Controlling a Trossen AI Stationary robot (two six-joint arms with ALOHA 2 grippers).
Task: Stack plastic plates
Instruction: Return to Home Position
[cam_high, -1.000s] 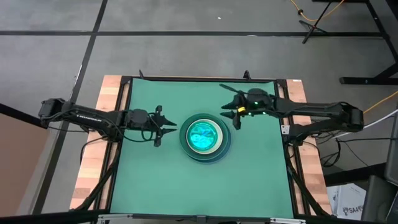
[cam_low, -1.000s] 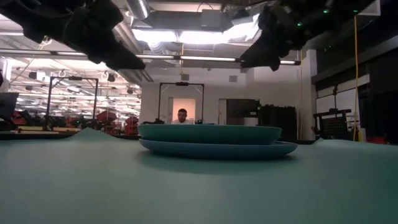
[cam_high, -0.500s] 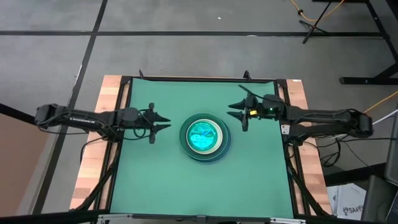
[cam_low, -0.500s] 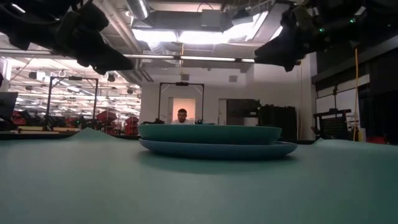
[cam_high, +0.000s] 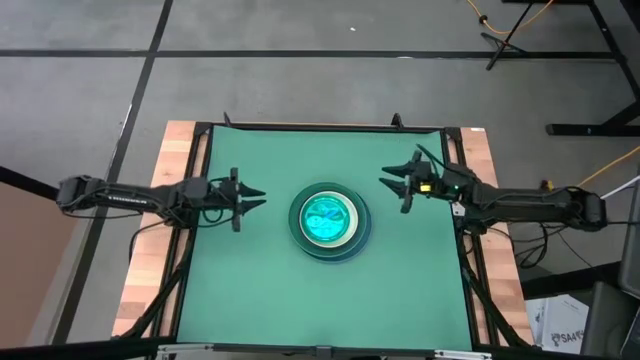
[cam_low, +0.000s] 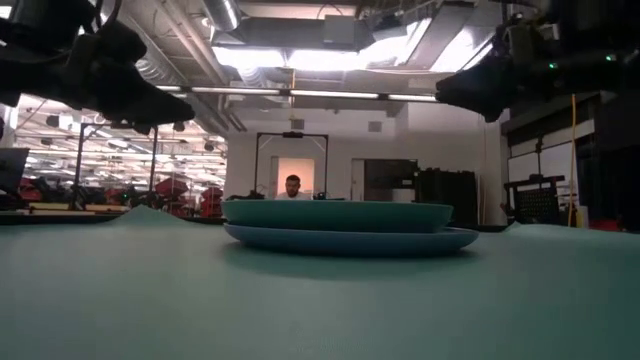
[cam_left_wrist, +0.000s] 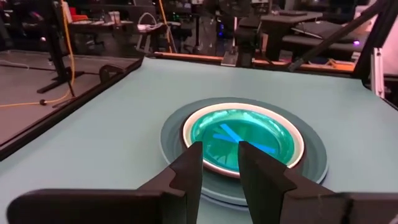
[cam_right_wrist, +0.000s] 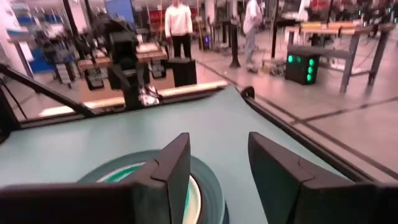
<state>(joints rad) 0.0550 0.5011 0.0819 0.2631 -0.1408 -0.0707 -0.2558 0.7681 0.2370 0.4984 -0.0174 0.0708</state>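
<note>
Plastic plates (cam_high: 328, 220) sit nested in one stack at the middle of the table (cam_high: 260, 290).
The left gripper (cam_high: 257, 198) and right gripper (cam_high: 393, 191) hover on either side, fingers parted and empty. Stacking looks finished, so what remains is probably homing both arms clear of the stack.

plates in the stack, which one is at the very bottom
The large slate-blue plate: its rim is widest, sticking out past all the others, and it alone rests on the green mat.
</note>
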